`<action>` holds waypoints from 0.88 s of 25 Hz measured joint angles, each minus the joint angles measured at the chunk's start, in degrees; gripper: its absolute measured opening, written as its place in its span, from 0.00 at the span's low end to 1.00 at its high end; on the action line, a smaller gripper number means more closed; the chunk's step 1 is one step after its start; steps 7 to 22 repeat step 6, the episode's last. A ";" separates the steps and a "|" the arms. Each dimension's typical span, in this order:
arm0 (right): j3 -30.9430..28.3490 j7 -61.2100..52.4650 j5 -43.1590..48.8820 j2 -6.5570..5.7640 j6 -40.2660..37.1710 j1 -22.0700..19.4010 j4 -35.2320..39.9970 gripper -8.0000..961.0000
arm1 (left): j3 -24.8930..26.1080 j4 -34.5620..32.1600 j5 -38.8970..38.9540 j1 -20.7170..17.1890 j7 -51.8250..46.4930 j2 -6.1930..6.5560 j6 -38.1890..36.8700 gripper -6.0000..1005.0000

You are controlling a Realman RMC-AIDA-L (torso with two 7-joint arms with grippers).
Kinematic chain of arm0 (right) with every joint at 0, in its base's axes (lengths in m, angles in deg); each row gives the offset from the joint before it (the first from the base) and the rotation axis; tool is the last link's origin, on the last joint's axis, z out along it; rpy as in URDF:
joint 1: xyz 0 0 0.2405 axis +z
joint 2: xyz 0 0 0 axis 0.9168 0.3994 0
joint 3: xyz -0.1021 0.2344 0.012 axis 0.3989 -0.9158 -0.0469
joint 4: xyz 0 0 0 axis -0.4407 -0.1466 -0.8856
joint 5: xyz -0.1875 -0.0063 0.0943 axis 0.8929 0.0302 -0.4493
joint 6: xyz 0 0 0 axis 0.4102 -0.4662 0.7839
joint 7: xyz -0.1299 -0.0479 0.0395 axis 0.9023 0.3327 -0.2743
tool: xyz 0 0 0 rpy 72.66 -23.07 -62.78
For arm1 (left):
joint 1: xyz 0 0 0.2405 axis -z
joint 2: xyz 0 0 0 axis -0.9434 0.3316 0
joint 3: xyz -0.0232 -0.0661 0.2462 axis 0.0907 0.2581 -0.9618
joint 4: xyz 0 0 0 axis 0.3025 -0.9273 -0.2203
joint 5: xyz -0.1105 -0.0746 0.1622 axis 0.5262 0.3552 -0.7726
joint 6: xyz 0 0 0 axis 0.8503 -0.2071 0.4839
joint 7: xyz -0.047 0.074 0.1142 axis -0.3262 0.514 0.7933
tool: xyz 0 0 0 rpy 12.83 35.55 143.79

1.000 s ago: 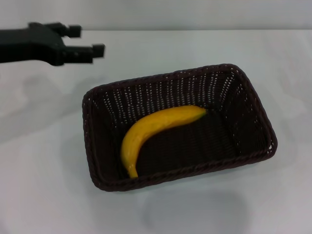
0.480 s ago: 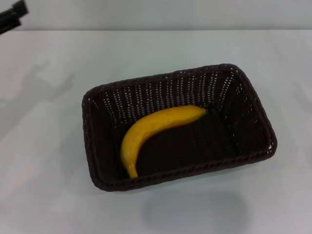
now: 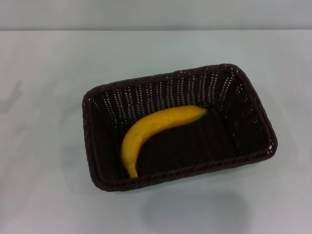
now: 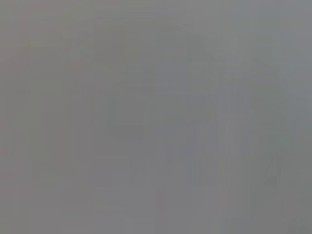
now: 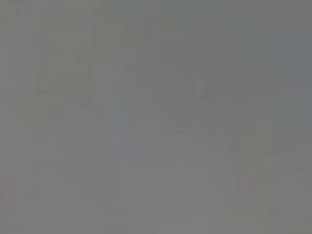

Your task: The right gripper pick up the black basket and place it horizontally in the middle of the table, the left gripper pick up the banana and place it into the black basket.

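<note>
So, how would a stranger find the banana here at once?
On the white table stands one dark woven basket. The banana lies inside it, on the bottom. It is the only yellow, curved thing there.

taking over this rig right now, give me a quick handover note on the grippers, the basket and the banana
Grippers: neither the left nor the right gripper is in any view; both wrist views show only plain grey.
Things: the black basket sits on the table near the middle, long side running across the head view, a little skewed. The banana lies inside it on the basket floor, curved, one end toward the near left corner and the other toward the far right corner.
Done: basket placed, banana in the basket.
Left: nothing of the job that shows; just confirm where the arms are parked.
</note>
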 joint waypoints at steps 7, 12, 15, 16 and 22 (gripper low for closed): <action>-0.07 3.68 -1.63 0.02 -0.87 0.61 -3.58 0.91 | 1.76 8.48 7.97 -0.24 10.61 -0.09 3.72 0.89; -0.07 3.68 -1.63 0.02 -0.87 0.61 -3.58 0.91 | 1.76 8.48 7.97 -0.24 10.61 -0.09 3.72 0.89; -0.07 3.68 -1.63 0.02 -0.87 0.61 -3.58 0.91 | 1.76 8.48 7.97 -0.24 10.61 -0.09 3.72 0.89; -0.07 3.68 -1.63 0.02 -0.87 0.61 -3.58 0.91 | 1.76 8.48 7.97 -0.24 10.61 -0.09 3.72 0.89; -0.07 3.68 -1.63 0.02 -0.87 0.61 -3.58 0.91 | 1.76 8.48 7.97 -0.24 10.61 -0.09 3.72 0.89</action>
